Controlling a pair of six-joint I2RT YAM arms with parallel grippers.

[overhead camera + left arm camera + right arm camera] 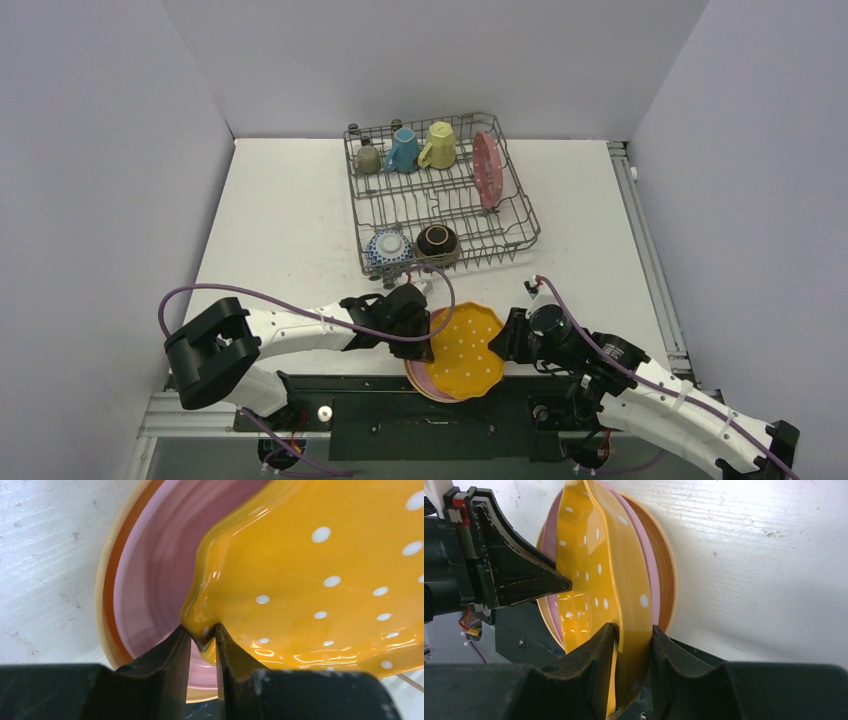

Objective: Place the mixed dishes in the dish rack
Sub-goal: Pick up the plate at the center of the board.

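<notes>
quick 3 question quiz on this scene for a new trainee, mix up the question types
1. True or false: the left gripper and the right gripper each pinch the rim of the orange plate.
2. What lies directly beneath the orange plate? A) a pink plate B) a blue mug C) a dark bowl
3. How many mugs sit in the dish rack?

Key: 1 true; 2 A; 3 three.
</notes>
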